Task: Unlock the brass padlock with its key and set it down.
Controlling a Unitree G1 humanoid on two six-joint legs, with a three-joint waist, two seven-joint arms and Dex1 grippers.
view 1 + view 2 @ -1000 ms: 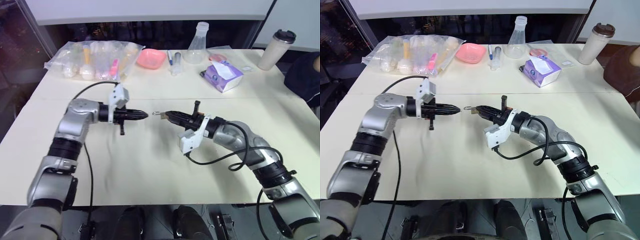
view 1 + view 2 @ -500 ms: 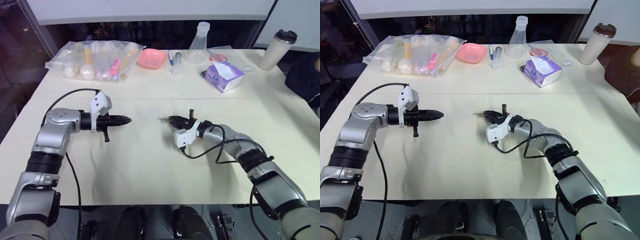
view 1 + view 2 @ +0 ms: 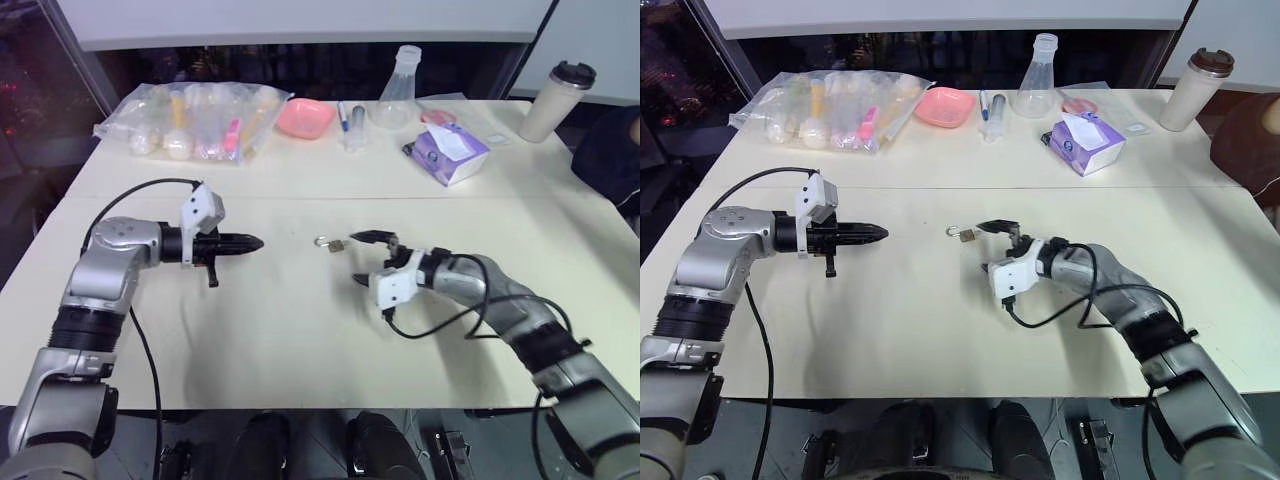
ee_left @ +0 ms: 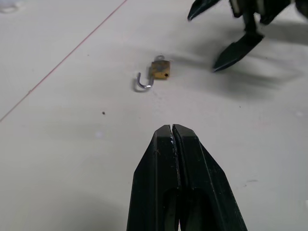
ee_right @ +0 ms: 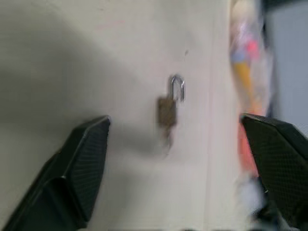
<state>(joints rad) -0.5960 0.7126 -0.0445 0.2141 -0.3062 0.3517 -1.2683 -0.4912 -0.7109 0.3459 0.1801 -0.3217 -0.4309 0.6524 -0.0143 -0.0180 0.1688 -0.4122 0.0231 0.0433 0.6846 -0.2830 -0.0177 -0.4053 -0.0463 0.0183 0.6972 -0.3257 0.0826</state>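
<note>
1. The brass padlock (image 4: 159, 70) is a tiny gold-coloured block lying flat on the pale tabletop (image 3: 300, 330), near its middle. Its thin silvery shackle (image 4: 143, 84) is swung open into a hook shape, so the lock is unlocked. Nothing touches it.
2. The right gripper (image 3: 366, 258) sits just beside the padlock, on the robot's right of it. Its two black fingers are spread wide apart, with nothing between them. In the right wrist view the padlock lies on the tabletop ahead of the gap between the fingers.
3. The left gripper (image 3: 257, 242) hovers well apart from the padlock, on the robot's left of it, pointing toward it. Its fingers are pressed together into one closed point. Whether anything small is pinched between the tips is too fine to make out.
4. Along the far edge of the tabletop stand, from left to right: a clear plastic bag of assorted items (image 3: 190, 122), a pink bowl (image 3: 304, 117), a clear conical flask (image 3: 392, 102), a purple and white tissue box (image 3: 446, 153) and a lidded travel cup (image 3: 556, 100). All are far from the padlock and nothing blocks the way to it.
5. A dark sleeve of a person (image 3: 610, 150) is cut off at the right edge.
6. The key is too small to pick out.
</note>
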